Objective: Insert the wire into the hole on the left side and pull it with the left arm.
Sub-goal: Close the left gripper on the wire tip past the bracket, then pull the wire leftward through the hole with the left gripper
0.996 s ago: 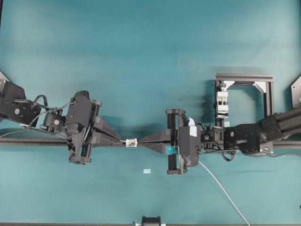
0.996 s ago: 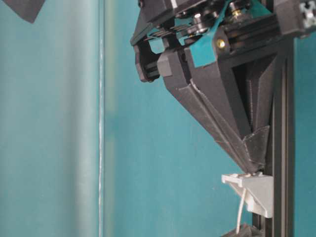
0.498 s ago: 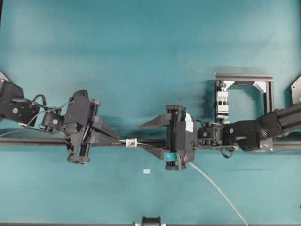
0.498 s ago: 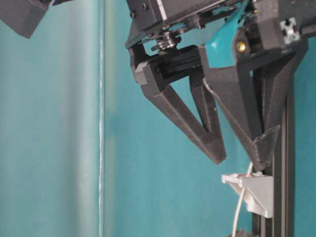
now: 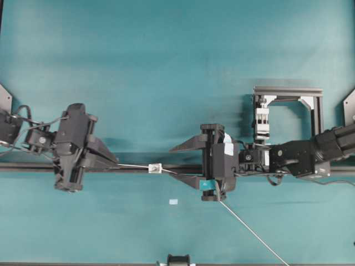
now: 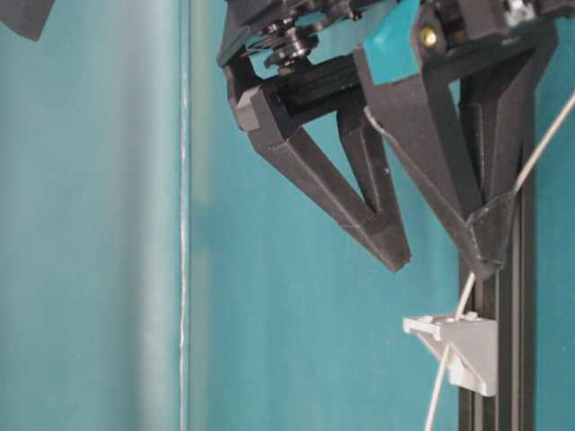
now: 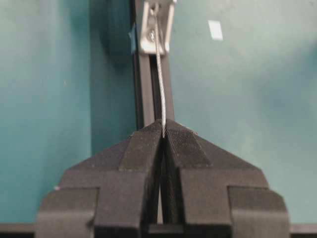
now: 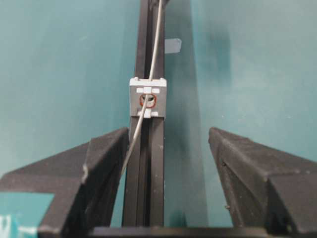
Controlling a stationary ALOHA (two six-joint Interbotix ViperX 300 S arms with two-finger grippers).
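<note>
Change: the left end effector (image 5: 113, 164) has moved away leftwards from the hole (image 8: 147, 100); the right end effector (image 5: 180, 164) now stands wide.
Left arm (image 5: 71, 147): low along the black rail (image 5: 249, 168), fingers clamped on the wire (image 7: 159, 84).
Wire: through the hole, taut to the left fingertips; its other part trails past the right end effector over the worktop (image 5: 166, 61).

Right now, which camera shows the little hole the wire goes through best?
The right wrist view: the hole faces it, the wire passing through. Overhead shows a tiny block, the table-level view its side, the left wrist view its far face.
</note>
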